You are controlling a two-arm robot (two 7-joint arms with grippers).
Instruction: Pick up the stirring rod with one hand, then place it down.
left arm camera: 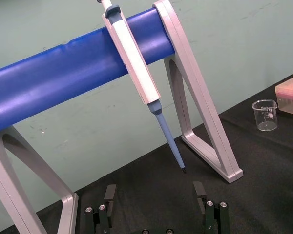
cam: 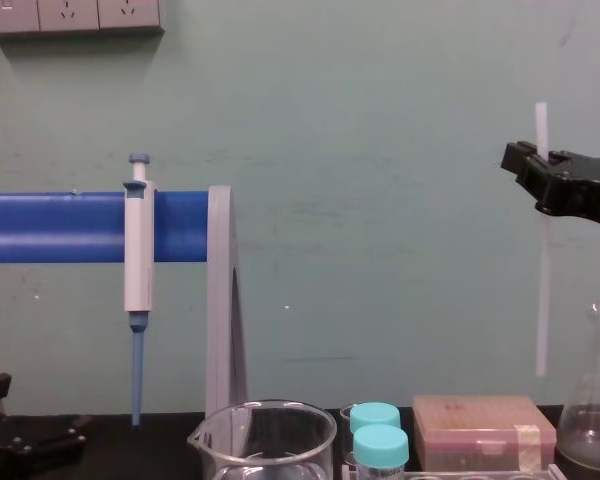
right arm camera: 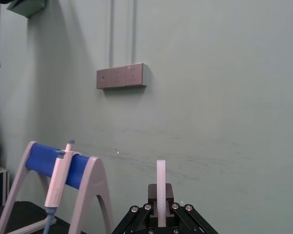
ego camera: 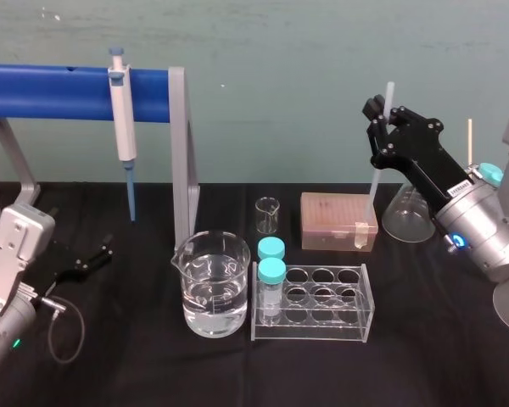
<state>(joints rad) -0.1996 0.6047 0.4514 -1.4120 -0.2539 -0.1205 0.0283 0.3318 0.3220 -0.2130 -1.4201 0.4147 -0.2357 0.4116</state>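
1. Holding the stirring rod (ego camera: 375, 188) upright, the right claw (ego camera: 382, 114) is clamped on its upper part. A short stub stands above the fingers, and most of the length hangs below them, clear of the surface (ego camera: 433, 331).
2. Directly under the claw, the rod's lower end hangs just above one end of the pink tip box (ego camera: 335, 222) without touching it. The conical flask (ego camera: 405, 219) stands just beside that spot, under the claw's own arm. The lift looks finished, so the step in hand is the setting down.
3. Choose bare black surface on the robot's side of the claw. A straight descent would put the tip on the box lid or against the flask's glass.
4. Tilt the wrist during the descent so that the rod comes down nearly flat. A thin round rod landing on its end would probably skid or pivot in the grip.
5. Part the fingers only once the rod lies along the surface, and aim it away from the test-tube rack (ego camera: 322, 307) and water beaker (ego camera: 210, 288), since it may roll.
6. Far off on the other side, the left claw (left arm camera: 155, 192) rests low by the pipette stand (left arm camera: 205, 122), fingers apart, with no part to play.
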